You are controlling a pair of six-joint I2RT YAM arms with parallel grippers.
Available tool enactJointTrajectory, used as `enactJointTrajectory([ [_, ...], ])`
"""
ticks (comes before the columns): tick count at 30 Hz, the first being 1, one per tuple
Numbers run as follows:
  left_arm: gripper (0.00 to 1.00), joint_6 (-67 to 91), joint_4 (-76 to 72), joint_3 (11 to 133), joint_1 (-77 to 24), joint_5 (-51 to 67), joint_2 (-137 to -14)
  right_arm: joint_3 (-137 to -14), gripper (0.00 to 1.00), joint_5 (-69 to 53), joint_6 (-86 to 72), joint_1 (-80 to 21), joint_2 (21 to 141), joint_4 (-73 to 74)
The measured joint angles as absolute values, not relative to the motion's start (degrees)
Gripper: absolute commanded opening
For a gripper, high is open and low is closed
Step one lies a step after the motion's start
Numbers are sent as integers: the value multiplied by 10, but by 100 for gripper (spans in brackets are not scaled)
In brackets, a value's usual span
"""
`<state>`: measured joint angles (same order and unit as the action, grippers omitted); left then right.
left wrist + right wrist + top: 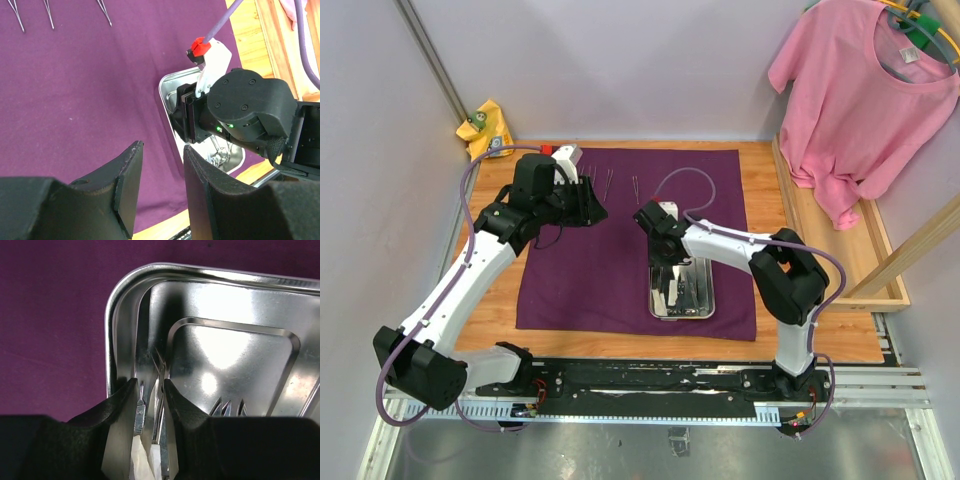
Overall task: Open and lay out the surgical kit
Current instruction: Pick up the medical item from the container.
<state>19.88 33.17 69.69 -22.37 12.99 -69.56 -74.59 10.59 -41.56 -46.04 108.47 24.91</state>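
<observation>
The steel tray point(705, 300) lay flat on the purple cloth point(570, 270), its long axis running from the near table edge to the far edge. The cloth extended mostly to the tray's left and beyond it.

The right arm was folded at the elbow to the tray's right, and its wrist reached over the tray's far end. The right gripper point(149, 390) sat inside the tray at one corner. Its fingers point(120, 425) were closing on a slim metal instrument point(159, 367) that lay along the tray's side wall, tip toward that corner.

The left gripper point(162, 147) hovered over the cloth to the tray's left with its jaws spread and nothing between them.

Several slim instruments point(610, 183) lay side by side on the cloth beyond the tray, parallel to its long axis. A yellow rag point(485, 128) lay far to the tray's left, and a pink T-shirt point(865, 100) hung far to its right.
</observation>
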Motion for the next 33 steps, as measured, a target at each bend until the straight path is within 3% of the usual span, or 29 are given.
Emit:
enactJointTrajectory([
  [9,43,197,332,697,-224,132,-696,-746,23,109,-418,-460,1102,245],
  [19,42,198,332,697,-224,134,-697,-746,1,110,-420,-456,1107,242],
  [33,42,195,343,703,-224,125,-698,-743,1,110,-408,-455,1051,245],
])
